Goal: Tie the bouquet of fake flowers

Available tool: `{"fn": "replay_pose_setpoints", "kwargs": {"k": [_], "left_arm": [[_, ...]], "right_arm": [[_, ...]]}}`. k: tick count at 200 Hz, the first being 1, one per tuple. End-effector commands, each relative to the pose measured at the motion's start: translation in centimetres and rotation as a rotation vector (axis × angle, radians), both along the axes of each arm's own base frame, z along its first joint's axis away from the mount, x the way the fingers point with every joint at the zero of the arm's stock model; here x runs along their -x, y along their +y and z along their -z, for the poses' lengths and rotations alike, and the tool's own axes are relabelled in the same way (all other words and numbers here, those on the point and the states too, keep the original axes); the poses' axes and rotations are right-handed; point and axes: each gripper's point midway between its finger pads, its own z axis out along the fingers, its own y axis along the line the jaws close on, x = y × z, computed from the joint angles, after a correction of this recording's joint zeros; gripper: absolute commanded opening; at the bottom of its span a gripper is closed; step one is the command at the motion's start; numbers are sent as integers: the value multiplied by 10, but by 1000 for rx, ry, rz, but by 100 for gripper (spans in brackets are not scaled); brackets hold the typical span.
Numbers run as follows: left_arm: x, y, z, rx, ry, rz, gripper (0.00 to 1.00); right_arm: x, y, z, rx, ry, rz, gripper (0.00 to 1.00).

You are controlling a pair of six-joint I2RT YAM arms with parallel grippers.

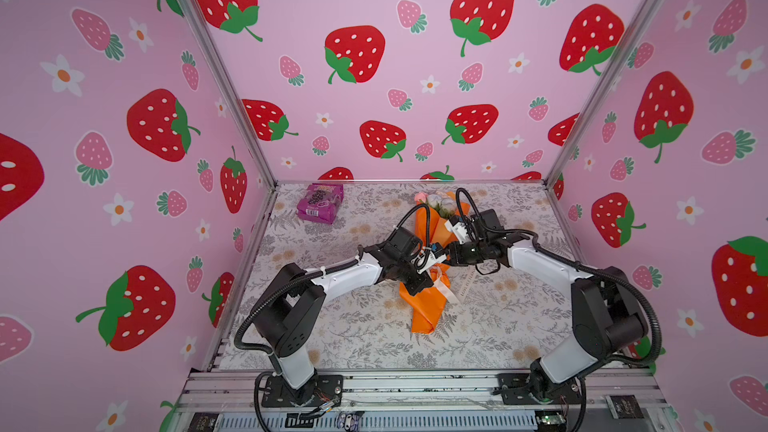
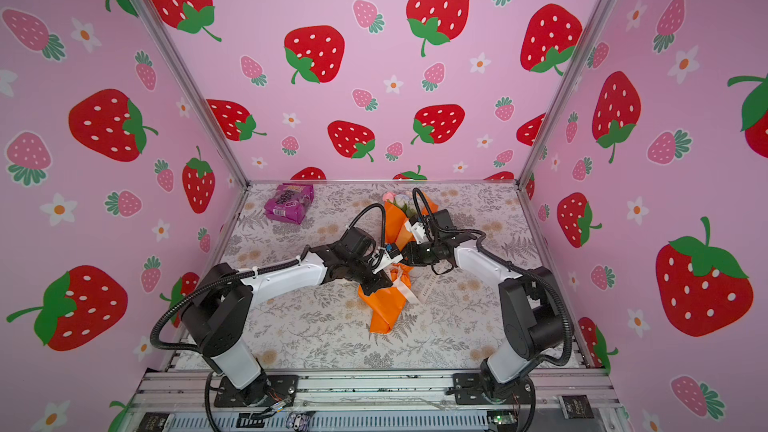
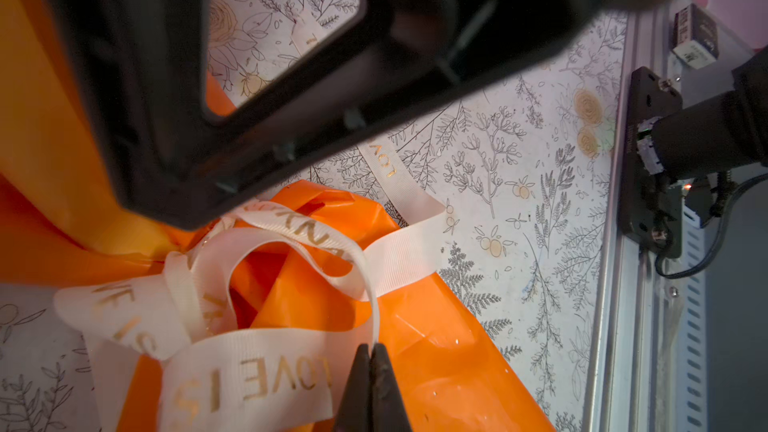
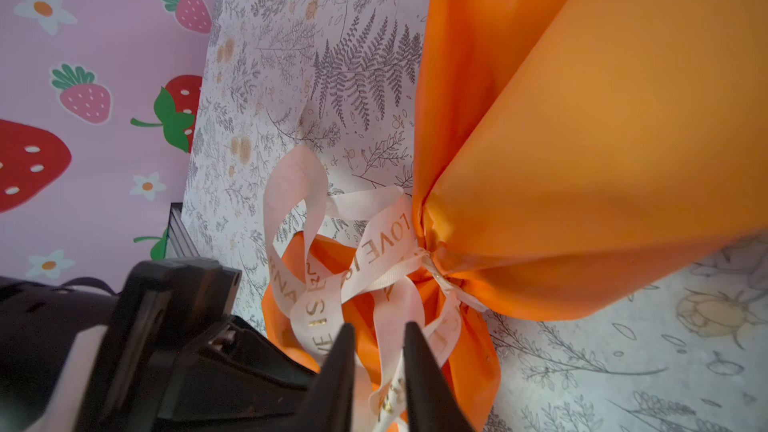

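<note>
The bouquet of fake flowers [image 1: 428, 309] lies along the middle of the table, wrapped in orange paper, with its pink and white heads [image 1: 434, 200] at the far end. A cream ribbon [image 3: 257, 371] with gold letters is looped loosely round the paper's pinched neck [image 4: 432, 268]. My left gripper [image 3: 371, 352] is shut, pinching the edge of a ribbon loop above the paper. My right gripper [image 4: 379, 334] is open, and a hanging strand of ribbon [image 4: 399, 317] passes between its fingertips. In both top views the two grippers meet over the bouquet's neck, left [image 1: 419, 284] and right [image 1: 451, 257].
A purple snack packet [image 1: 320, 203] lies at the table's far left. One ribbon tail [image 1: 465, 284] trails onto the floral tabletop to the right of the bouquet. Metal rails [image 1: 415, 384] and both arm bases run along the front edge. Pink strawberry walls close in three sides.
</note>
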Motion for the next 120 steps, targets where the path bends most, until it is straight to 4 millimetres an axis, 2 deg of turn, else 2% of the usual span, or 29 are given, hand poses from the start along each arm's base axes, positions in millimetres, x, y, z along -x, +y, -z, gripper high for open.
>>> {"fn": "replay_pose_setpoints", "kwargs": {"k": [1,16,38,61,91,120], "left_arm": [[4,0,-4,3,-10,18,0],[3,0,-5,4,-8,16,0],[3,-2,-5,6,-10,17,0],[2,-2,-6,8,-10,16,0],[3,-2,-6,9,-8,15,0],[3,-1,-7,6,-9,14,0]], "right_arm": [[11,2,3,-17,30,-50,35],[13,4,7,-5,38,-72,39],[18,9,13,11,53,-110,41],[21,14,16,19,42,-144,38],[17,8,21,68,33,-124,35],[5,4,5,82,-43,-69,39]]}}
